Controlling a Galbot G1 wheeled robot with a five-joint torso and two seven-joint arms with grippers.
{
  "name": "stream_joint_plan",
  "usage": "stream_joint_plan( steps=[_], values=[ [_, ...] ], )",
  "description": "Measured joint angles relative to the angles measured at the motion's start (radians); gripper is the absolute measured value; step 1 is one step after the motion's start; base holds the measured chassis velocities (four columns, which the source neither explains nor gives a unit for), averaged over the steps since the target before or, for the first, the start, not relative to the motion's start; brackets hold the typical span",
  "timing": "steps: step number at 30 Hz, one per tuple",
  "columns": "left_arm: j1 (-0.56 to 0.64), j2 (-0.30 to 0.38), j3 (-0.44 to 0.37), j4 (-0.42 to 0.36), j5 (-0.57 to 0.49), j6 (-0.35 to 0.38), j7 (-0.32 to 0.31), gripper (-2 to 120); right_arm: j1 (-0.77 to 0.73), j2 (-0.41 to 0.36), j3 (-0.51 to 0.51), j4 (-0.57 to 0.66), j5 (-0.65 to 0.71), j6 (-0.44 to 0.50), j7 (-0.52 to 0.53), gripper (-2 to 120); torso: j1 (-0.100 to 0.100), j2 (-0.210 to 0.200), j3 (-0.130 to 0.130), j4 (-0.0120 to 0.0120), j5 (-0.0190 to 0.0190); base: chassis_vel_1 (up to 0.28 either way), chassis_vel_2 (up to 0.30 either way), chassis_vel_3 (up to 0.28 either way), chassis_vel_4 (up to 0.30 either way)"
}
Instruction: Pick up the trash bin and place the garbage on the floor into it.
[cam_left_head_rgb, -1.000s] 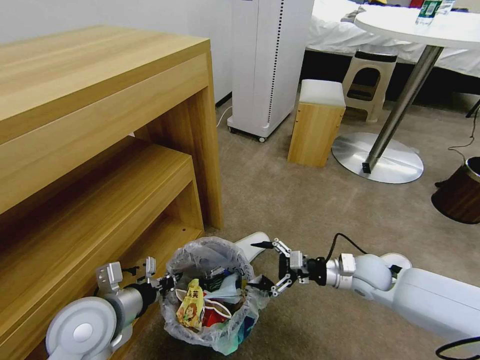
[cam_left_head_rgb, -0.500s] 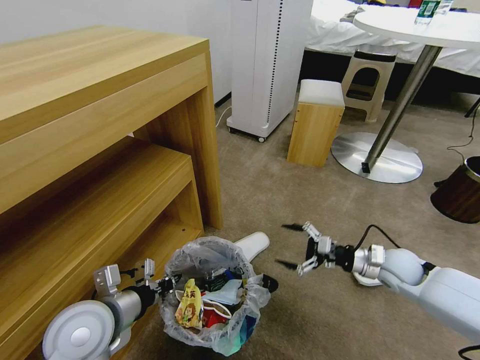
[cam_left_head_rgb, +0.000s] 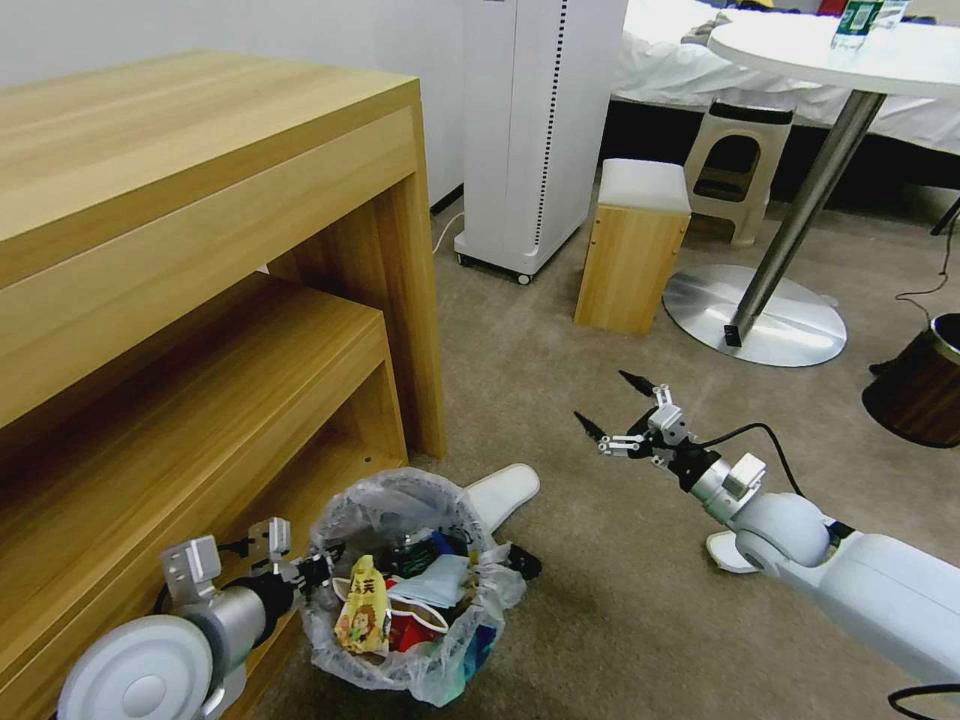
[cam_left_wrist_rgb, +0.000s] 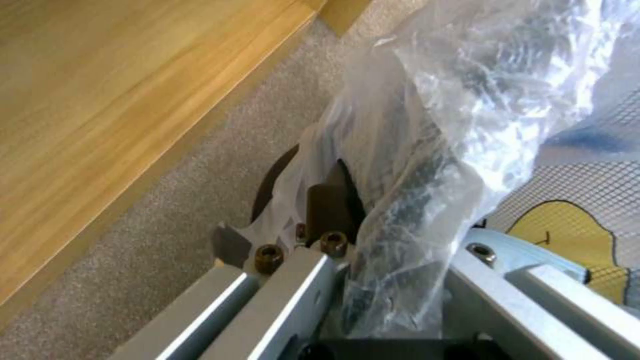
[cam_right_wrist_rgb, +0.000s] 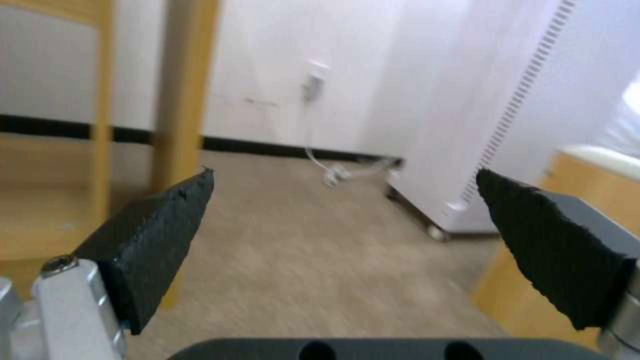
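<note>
In the left wrist view, the left gripper (cam_left_wrist_rgb: 373, 260) is clamped on the rim of the trash bin (cam_left_wrist_rgb: 333, 200), its metal fingers (cam_left_wrist_rgb: 293, 300) closed with the crinkled clear plastic bag (cam_left_wrist_rgb: 453, 110) bunched between them. A dark patch of the bin's wall shows where the bag parts. On the bin's outer wall is a printed yellow cartoon figure on a mesh-like pattern. The floor (cam_left_wrist_rgb: 200, 200), a beige carpet, runs beside a light wooden panel (cam_left_wrist_rgb: 113, 100).

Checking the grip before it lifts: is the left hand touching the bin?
Touching. In the left wrist view the left hand has its fingers clamped on the bag-covered rim of the bin.
</note>
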Motion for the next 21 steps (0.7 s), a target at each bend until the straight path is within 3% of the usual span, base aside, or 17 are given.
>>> stream_joint_plan(
  steps=[2,5,9,15,21],
  values=[
    [0.007,-0.003,-0.007,-0.005,0.001,0.000,0.001,0,-0.024,0.000,0.016,-0.003,-0.005,-0.007,0.022,100,0.000,0.000,0.000,-0.0003,0.0000,0.000,0.000,0.000,0.000],
    [0.017,-0.021,-0.022,-0.012,0.035,-0.001,0.014,0,-0.110,0.019,0.063,-0.017,-0.050,-0.056,0.180,100,0.000,0.000,0.000,-0.0003,0.0000,0.000,0.000,0.000,0.000],
    [0.021,-0.041,-0.034,-0.016,0.066,-0.003,0.030,0,-0.197,0.040,0.144,-0.021,-0.084,-0.095,0.275,100,0.000,0.000,0.000,-0.0003,0.0004,0.000,0.000,0.000,0.000],
    [0.042,-0.073,-0.043,-0.035,0.098,-0.003,0.044,0,-0.301,0.057,0.265,-0.012,-0.116,-0.094,0.288,100,0.000,0.000,0.000,-0.0003,-0.0001,0.000,0.000,0.000,0.000],
    [0.075,-0.097,-0.054,-0.050,0.127,-0.003,0.054,0,-0.290,0.063,0.224,-0.061,-0.134,-0.032,0.238,100,0.000,0.000,0.000,-0.0004,0.0000,0.000,0.000,0.000,0.000]
  ],
)
